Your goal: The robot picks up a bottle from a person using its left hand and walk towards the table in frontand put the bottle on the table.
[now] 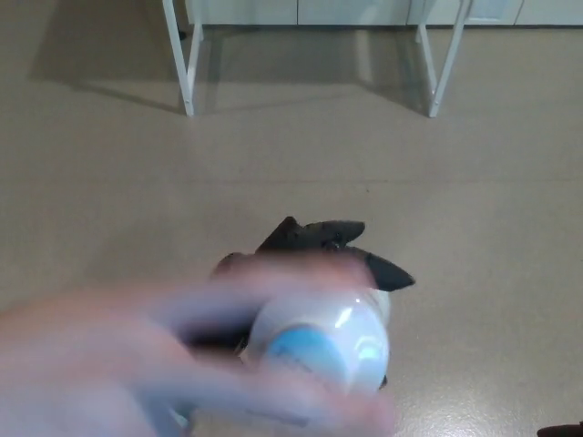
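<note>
The left robot hand (321, 248) is stretched forward, touching the far side of the white bottle (319, 350) (blue label, badly blurred). A person's hand (127, 364), smeared by motion, reaches the bottle from its left. Whether the robot hand grips the bottle cannot be told. The table (189, 73) legs stand well beyond the bottle.

- A plain indoor workroom, lab or office; which one cannot be told.
- Smooth beige floor (474, 182) all round.
- White metal legs of a table (187, 64) at 12 o'clock.
- White cabinet fronts (346, 11) behind.
</note>
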